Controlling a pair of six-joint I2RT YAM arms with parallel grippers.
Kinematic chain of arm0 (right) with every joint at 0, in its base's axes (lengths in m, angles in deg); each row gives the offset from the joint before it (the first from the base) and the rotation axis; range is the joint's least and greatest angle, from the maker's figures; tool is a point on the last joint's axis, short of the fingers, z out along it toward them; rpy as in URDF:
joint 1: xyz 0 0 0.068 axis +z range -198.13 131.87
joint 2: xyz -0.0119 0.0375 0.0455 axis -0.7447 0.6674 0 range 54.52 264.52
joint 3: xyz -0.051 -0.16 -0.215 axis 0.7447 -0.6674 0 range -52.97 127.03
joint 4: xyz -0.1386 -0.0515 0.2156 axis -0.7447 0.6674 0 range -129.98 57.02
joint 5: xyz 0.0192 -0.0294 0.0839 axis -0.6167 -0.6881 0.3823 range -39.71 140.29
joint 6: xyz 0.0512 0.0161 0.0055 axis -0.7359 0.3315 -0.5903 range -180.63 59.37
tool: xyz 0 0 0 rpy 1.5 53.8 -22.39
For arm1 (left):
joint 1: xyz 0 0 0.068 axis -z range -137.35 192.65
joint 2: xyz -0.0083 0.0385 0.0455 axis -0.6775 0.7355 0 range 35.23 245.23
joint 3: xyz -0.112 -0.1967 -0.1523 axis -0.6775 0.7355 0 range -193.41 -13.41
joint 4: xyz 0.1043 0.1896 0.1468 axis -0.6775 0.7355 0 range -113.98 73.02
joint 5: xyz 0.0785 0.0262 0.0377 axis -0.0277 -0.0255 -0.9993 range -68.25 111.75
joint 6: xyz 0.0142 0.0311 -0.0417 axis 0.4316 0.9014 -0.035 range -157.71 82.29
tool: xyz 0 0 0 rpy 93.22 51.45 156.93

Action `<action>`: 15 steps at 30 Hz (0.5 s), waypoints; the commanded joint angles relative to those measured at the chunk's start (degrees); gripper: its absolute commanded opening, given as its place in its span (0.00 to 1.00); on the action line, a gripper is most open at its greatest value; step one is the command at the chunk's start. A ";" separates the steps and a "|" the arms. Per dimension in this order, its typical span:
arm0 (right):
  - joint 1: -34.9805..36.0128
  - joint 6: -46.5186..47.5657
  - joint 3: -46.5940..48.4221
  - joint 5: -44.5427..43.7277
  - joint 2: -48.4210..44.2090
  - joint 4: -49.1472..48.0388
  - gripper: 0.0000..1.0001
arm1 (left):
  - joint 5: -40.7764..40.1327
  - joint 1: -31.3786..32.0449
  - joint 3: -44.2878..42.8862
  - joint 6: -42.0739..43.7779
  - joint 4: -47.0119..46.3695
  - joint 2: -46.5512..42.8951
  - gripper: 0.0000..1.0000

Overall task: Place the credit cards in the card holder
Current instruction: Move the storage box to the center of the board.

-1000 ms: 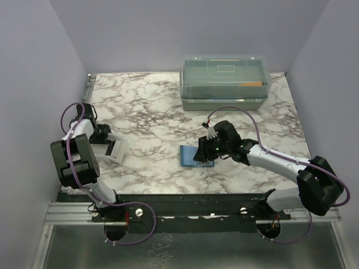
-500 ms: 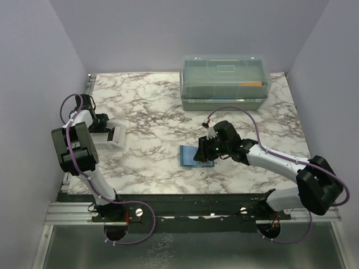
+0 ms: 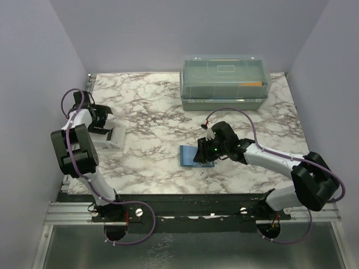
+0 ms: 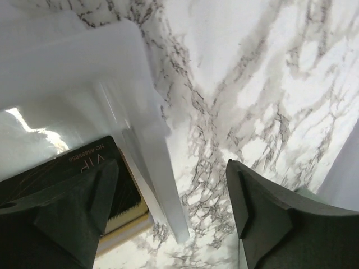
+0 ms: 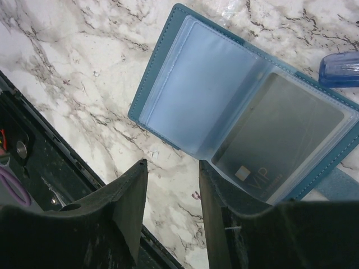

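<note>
The marbled surface [image 3: 151, 106] carries a translucent lidded box [image 3: 224, 83] at its far edge; the left tool [image 4: 168, 216] stands spread wide at the left side, gripping nothing, one finger over the tray [image 4: 84, 67] and the other outside it over bare marble; the right tool [image 5: 171, 218] hangs low over the near middle, fingers a little apart and clasping nothing, one of them overlapping the edge of the holder [image 5: 190, 95]. The holder lies flat and open near the middle, well apart from the tray; it is teal-blue with stitched edges and two clear sleeves inside; one sleeve shows pale blue lining, the other holds a dark grey card [image 5: 280, 140] with a small gold chip and "VIP" lettering. The white tray sits at the left; in it lies a second card [image 4: 84, 165], dark, also marked "VIP", with a yellowish edge beneath it.
</note>
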 commanded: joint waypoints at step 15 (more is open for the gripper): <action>-0.28 -0.33 0.36 1.91 0.85 -0.95 0.44 | 1.39 0.70 -1.24 36.53 7.42 -14.31 0.99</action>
